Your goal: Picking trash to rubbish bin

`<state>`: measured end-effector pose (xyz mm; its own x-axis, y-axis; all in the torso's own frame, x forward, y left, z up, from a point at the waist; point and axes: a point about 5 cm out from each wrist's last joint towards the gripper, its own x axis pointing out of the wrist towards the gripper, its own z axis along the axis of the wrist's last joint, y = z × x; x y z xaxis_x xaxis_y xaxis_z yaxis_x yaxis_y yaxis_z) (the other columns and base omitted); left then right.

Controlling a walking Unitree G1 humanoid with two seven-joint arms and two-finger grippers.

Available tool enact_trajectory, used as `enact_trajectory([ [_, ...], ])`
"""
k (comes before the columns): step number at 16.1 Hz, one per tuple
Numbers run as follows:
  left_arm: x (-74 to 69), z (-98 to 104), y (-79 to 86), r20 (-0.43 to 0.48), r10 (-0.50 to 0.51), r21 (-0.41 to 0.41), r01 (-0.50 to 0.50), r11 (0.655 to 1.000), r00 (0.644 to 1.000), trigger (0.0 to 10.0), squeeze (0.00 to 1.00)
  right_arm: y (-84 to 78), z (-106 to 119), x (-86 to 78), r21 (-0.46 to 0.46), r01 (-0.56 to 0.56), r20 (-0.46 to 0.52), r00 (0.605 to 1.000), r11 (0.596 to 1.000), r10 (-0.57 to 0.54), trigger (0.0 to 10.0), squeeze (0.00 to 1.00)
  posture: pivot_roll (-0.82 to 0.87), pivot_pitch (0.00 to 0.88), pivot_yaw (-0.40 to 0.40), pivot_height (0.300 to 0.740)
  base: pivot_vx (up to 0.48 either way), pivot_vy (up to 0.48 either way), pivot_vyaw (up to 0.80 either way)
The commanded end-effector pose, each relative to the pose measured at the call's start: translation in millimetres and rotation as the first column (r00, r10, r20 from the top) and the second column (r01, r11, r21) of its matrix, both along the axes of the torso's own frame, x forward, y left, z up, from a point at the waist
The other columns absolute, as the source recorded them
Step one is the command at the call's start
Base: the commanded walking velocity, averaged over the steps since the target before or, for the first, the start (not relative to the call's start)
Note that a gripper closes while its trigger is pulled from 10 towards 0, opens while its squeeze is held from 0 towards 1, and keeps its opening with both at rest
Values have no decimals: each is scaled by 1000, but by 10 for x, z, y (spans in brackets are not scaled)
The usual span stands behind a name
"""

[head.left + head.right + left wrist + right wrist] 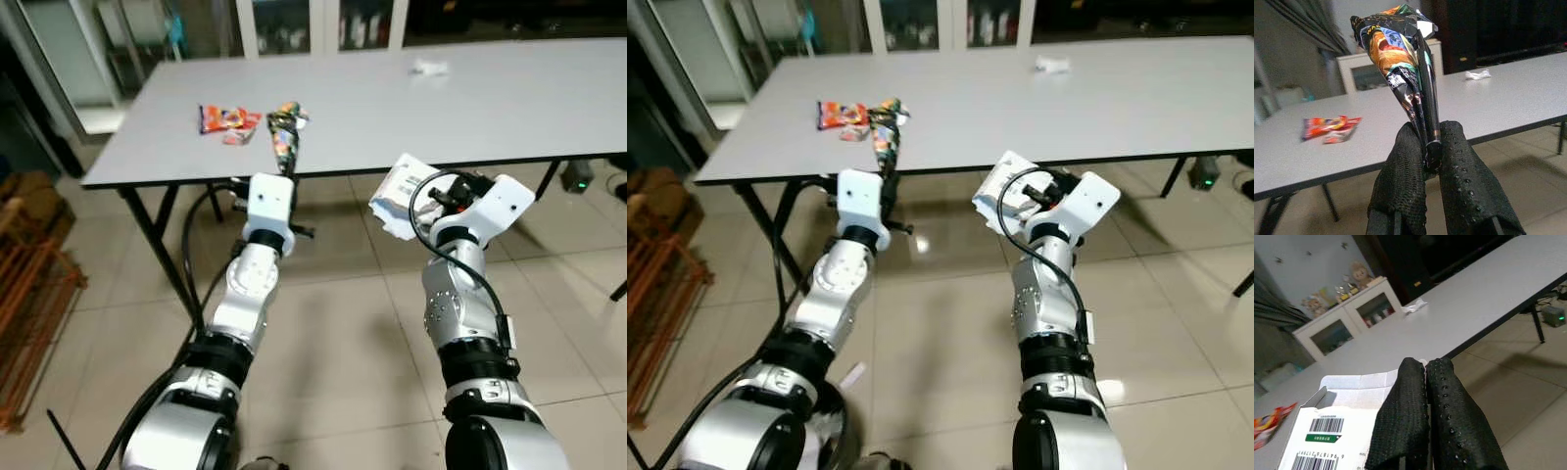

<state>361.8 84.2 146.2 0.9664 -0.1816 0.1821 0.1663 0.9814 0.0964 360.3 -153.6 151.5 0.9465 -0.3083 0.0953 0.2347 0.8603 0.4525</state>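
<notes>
- Trash is in both grippers: the left gripper [1422, 147] pinches the tail of a dark printed snack wrapper [1398, 54], which stands up from between the black fingers [1400, 181].
- Pressed together on a flap, the right gripper [1425, 377] carries a flattened white carton [402, 191] with barcodes, hanging at its 9 o'clock side in the head view.
- Both loads hover in front of the near edge of the grey table [490, 108], off its surface and over the tiled floor [343, 333].
- By my reading, the pick-up step is done for these two items and the carry step is in hand; the rubbish bin cannot be made out, so the next move calls for turning away to find it while keeping both grips closed.
- Left on the table: a red-orange packet [227, 119] at 11 o'clock from the left gripper, and a small white crumpled scrap [428, 68] far back at 12 o'clock from the right one.
- Edges to mind: the table's near lip lies just ahead of both wrists, and its black folding legs [162, 245] stand at 9 o'clock of the left arm.
- A wooden rack [34, 294] sits further out at 9 o'clock, so turning that way looks tight.
- Open room lies at 6 o'clock and toward 3 o'clock, where bare tile spreads.
</notes>
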Motion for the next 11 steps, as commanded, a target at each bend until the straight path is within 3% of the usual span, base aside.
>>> enact_trajectory([
  [1,-1,-8,0,-5,7,-1,-7,1000,1000,10000,0,4,28,12,-2,-7,2,1000,1000,7,10000,0,20,0,71,740,-244,0,0],
  [3,-1,-8,-2,-5,7,-1,-7,1000,1000,10000,0,1,24,13,-3,-8,-1,1000,1000,8,10000,0,19,0,71,740,-251,0,0],
  [11,10,-28,14,-20,20,13,-20,1000,1000,10000,0,53,4,31,-40,-46,-31,999,998,45,10000,0,21,0,69,740,0,0,64],
])
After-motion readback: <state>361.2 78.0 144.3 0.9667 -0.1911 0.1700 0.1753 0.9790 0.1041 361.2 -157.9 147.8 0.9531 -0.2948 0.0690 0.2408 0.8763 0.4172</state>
